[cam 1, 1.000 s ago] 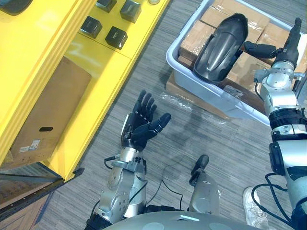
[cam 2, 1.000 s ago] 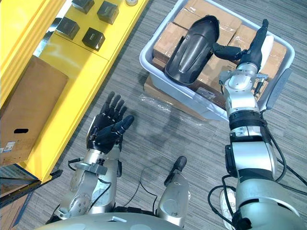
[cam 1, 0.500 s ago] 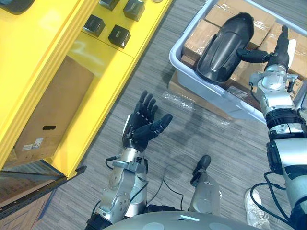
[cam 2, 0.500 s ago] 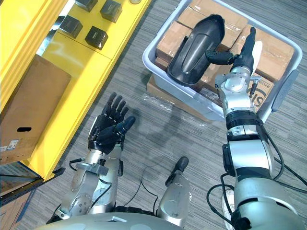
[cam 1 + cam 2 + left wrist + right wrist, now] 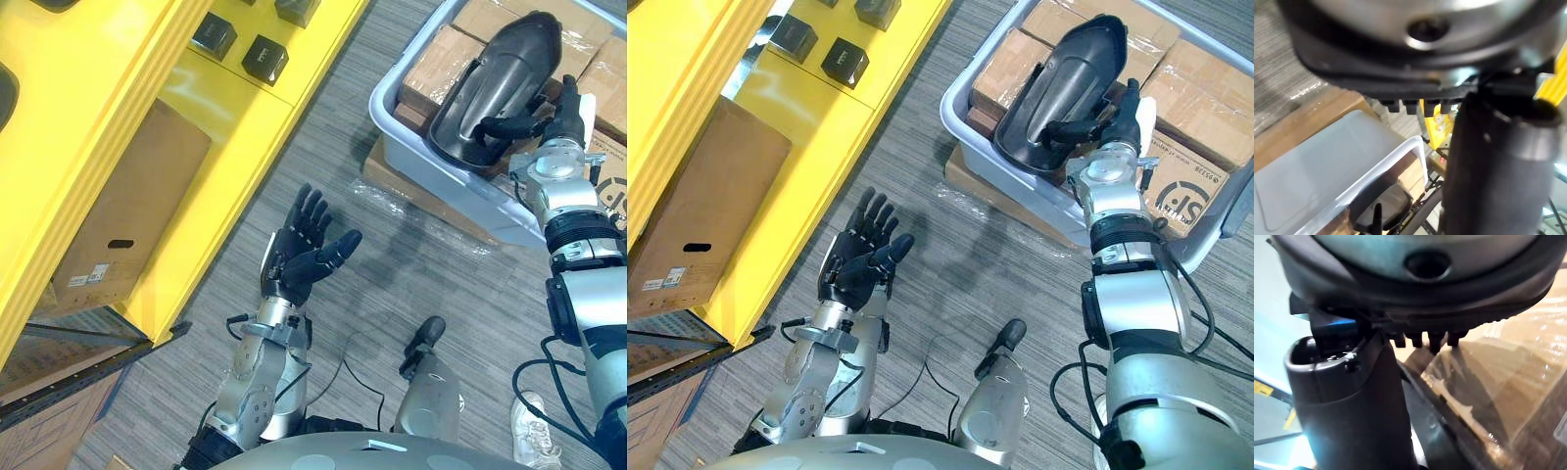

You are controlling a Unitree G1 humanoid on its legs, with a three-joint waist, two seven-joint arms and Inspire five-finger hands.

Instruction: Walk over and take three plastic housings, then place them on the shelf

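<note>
A black plastic housing [image 5: 500, 69] lies hollow side up on wrapped cardboard boxes [image 5: 1205, 88] inside a grey bin [image 5: 460, 191] on the floor ahead to the right. My right hand [image 5: 560, 110] is at the housing's near right edge. Its thumb lies across the hollow and its fingers [image 5: 1131, 102] stand straight behind the rim, so the hand is open. Its wrist view shows the thumb [image 5: 1352, 401] beside the film-wrapped cardboard [image 5: 1498, 382]. My left hand [image 5: 304, 257] is raised over the carpet, palm up, fingers spread and open, with nothing in it.
A yellow shelf [image 5: 196, 108] runs along the left, with small dark boxes [image 5: 265, 59] on one level and a brown cardboard box [image 5: 127, 215] lower down. Flat cardboard sticks out under the bin. A person's white shoe [image 5: 529, 431] is at the lower right. Grey carpet lies between shelf and bin.
The camera has moved, shifting the whole picture. My right thumb went from the housing's side to across its hollow. The left hand keeps its open pose.
</note>
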